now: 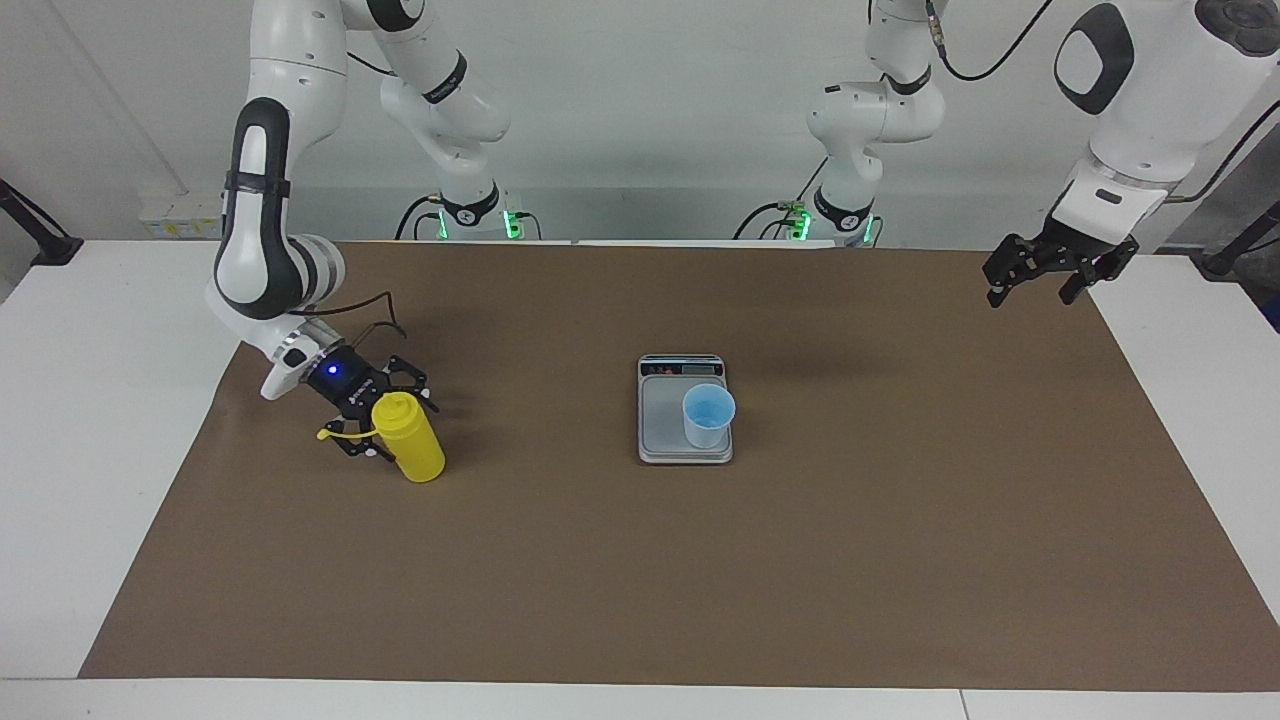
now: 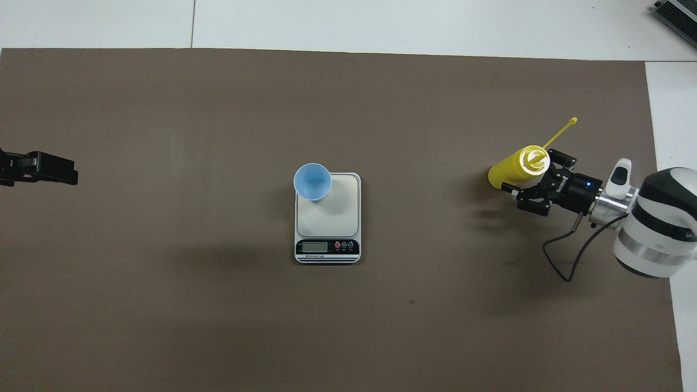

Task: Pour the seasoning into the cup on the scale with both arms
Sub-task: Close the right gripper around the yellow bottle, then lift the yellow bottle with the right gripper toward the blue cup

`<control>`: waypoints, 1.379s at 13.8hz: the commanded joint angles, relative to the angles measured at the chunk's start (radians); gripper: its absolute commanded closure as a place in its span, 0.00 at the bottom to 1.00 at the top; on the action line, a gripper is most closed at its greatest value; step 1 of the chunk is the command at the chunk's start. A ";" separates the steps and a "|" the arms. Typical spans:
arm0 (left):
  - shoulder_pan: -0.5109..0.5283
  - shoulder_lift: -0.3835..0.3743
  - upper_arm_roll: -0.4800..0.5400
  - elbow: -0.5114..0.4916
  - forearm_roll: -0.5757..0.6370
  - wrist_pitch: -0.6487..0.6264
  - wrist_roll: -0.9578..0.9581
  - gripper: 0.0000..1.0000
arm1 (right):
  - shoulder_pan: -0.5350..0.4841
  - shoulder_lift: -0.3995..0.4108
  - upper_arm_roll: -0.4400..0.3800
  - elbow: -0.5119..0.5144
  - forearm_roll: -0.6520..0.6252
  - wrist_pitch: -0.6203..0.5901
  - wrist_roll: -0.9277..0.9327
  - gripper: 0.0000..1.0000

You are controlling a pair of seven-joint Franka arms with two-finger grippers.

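The seasoning, a yellow squeeze bottle [image 1: 412, 448] [image 2: 509, 170], stands upright on the mat toward the right arm's end, its cap strap [image 2: 560, 132] sticking out. My right gripper [image 1: 398, 430] [image 2: 536, 181] is open, with one finger on each side of the bottle's upper part, close against it. The light-blue cup [image 1: 708, 416] [image 2: 312, 182] stands on the scale [image 1: 660, 432] [image 2: 337, 218], at the plate's corner farther from the robots, toward the left arm's end. My left gripper [image 1: 1032, 290] [image 2: 59, 170] hangs open and empty in the air over the mat's edge at the left arm's end.
A brown mat [image 1: 700, 570] covers most of the white table [image 1: 90, 400]. The scale's display strip [image 2: 327, 247] faces the robots. A black cable [image 2: 572, 261] loops from the right wrist. A grey device [image 2: 678, 13] sits at the table's corner, farther away.
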 commanded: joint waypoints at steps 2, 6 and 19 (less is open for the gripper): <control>-0.011 -0.009 -0.003 0.001 -0.007 0.008 0.060 0.00 | -0.001 0.018 0.011 0.015 0.029 0.017 -0.018 0.00; -0.010 -0.009 -0.003 -0.001 -0.010 0.008 0.048 0.00 | 0.000 0.018 0.011 0.029 0.029 0.017 -0.018 0.56; -0.010 -0.012 -0.003 -0.007 -0.013 0.008 0.043 0.00 | 0.244 -0.029 0.007 0.181 -0.161 0.270 0.452 0.64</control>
